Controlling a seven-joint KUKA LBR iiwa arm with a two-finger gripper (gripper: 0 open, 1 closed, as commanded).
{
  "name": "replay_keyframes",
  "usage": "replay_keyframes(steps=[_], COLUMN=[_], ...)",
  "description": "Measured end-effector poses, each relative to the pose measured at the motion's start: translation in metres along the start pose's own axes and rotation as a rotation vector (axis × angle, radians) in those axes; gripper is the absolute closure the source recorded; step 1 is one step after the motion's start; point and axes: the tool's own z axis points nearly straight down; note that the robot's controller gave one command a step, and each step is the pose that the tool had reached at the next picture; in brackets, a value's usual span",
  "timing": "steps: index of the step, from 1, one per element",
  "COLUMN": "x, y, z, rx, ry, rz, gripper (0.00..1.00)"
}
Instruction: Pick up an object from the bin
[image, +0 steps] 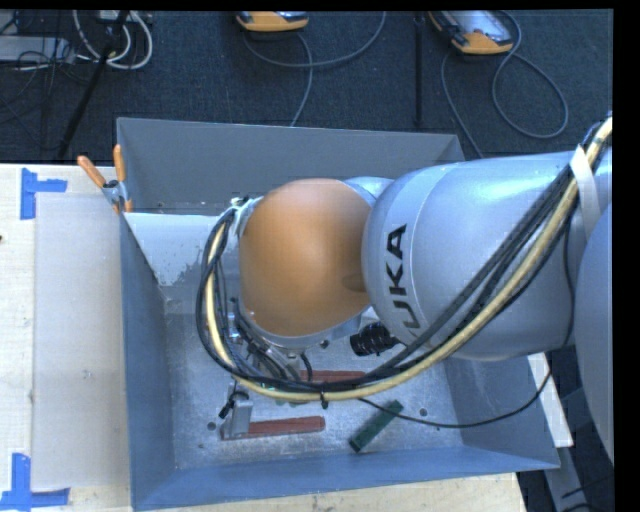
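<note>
At front left of the bin (168, 385), the gripper (235, 410) is hanging by the left end of a reddish-brown bar (290, 425); I cannot tell the jaws' spread. It seems to be approaching, with a squared closing likely coming next.

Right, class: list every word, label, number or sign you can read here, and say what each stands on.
"UKA": dark letters on the silver arm; whatever comes before them is hidden.
Nothing readable on the grey bin, the red-brown strip or the dark green piece.
</note>
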Motion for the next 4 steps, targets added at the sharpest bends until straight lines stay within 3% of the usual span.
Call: replay_keyframes(steps=[1,2,3,4], x=[-0.016,-0.010,-0.012,-0.005], y=[-0.052,-0.066,-0.065,-0.072], z=[0.092,0.156,0.153,0.000], rx=[0.003,0.001,-0.002,-0.003], ry=[-0.001,-0.001,-0.006,-0.016], rz=[-0.085,-0.109,-0.106,-0.144], gripper=[0.00,0.00,1.00,1.00])
